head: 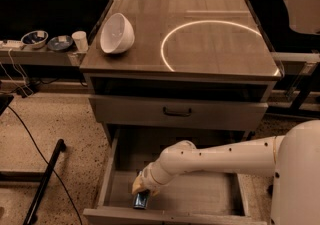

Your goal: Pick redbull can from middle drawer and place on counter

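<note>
The gripper (142, 190) was down inside the open middle drawer (200, 194), at its front left corner, at the end of the white arm (220, 156) reaching in from the right. The redbull can (141, 200) lay right at the gripper's tip, its blue body poking out on the near side, towards the drawer's low front wall (175, 217) just beyond it. The gripper covered the can's far end. Whether it had closed on the can or only stood over it could not be told.

The step in hand looked like securing the can before the lift. To do it well, the grip should have sat across the can's narrow body rather than on a rounded end, since a slim smooth can would likely squirt out of an off-centre pinch. The closure wanted to be firm and complete before any upward move. The can was near the front wall and close to the left side, so a straight rise seemed safest, with no sideways sweep until the can was above the drawer's edges.

Up and away from the gripper, past the closed drawer front with the black handle (177, 112), the counter (150, 14) offered open surface. The white bowl (117, 33) stood on its left part, so a spot well apart from it would have suited
</note>
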Robot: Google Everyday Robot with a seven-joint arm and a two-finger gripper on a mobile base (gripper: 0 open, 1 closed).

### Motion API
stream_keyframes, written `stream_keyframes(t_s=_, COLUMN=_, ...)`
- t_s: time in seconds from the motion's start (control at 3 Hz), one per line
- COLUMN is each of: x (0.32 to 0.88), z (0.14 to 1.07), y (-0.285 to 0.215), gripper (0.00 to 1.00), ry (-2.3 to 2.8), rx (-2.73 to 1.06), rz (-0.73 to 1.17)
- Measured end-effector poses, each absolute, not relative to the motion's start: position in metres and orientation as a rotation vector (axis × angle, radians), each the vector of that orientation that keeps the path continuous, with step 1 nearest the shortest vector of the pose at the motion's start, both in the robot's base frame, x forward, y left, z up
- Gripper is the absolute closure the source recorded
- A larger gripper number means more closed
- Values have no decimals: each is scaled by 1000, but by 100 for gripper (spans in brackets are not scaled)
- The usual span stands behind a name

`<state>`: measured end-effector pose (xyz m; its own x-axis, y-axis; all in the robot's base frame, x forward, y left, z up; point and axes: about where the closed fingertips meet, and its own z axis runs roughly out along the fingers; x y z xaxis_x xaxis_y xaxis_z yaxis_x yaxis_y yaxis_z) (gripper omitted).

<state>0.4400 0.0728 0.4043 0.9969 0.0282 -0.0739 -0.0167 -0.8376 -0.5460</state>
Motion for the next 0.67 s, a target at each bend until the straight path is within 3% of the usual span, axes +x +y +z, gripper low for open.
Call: stream_keyframes(t_s=0.67, x=479, z=431, y=40, gripper=100, ry=42, rx=-2381, rz=24)
